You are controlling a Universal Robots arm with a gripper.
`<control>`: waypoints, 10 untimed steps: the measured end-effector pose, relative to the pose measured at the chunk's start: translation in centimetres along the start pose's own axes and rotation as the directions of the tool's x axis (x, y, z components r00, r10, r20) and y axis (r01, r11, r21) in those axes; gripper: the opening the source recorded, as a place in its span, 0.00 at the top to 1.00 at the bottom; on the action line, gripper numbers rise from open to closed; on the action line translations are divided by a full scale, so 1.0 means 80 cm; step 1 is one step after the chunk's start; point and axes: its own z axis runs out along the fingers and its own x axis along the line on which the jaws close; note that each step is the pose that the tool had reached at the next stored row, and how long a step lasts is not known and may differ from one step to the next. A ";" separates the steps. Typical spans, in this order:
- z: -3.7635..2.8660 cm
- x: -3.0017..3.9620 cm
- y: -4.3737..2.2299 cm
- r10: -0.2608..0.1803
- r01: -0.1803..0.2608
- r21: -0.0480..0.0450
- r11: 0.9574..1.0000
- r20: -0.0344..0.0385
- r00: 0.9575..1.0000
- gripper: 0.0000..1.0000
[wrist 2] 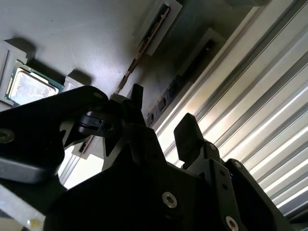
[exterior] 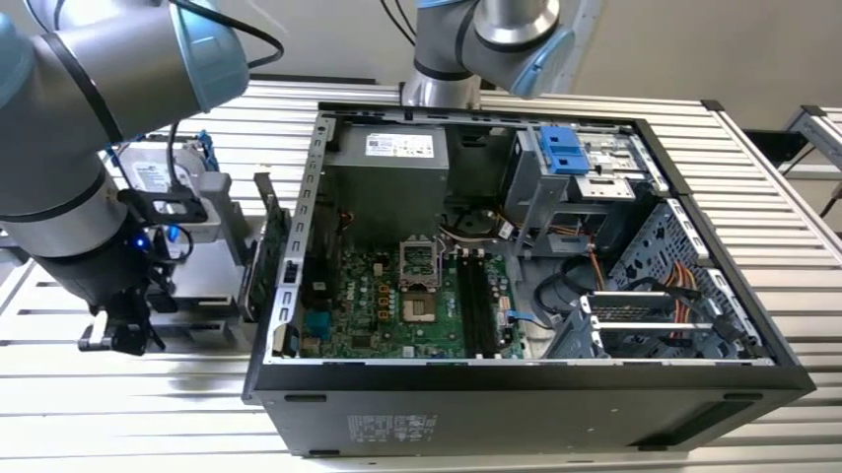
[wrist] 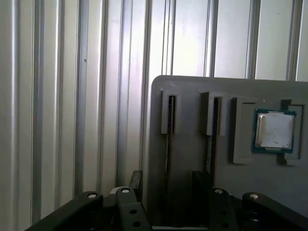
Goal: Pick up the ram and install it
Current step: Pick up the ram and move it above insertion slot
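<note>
The gripper (wrist 2: 162, 109), jaws wide, empty, hangs near the ram (wrist 2: 140, 52) in its tray (wrist 2: 72, 38).

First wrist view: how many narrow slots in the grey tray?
2. One slot by the tray's edge, the other slot between it and the square chip. The gripper covers part of the tray, so more may be hidden.
</note>
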 end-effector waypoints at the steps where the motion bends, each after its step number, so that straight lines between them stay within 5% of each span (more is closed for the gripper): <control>1: 0.0009 0.0000 0.0001 0.002 -0.002 0.000 1.000 0.000 1.000 0.00; 10: 0.0027 -0.0003 0.0003 0.005 -0.005 0.000 1.000 -0.001 1.000 0.00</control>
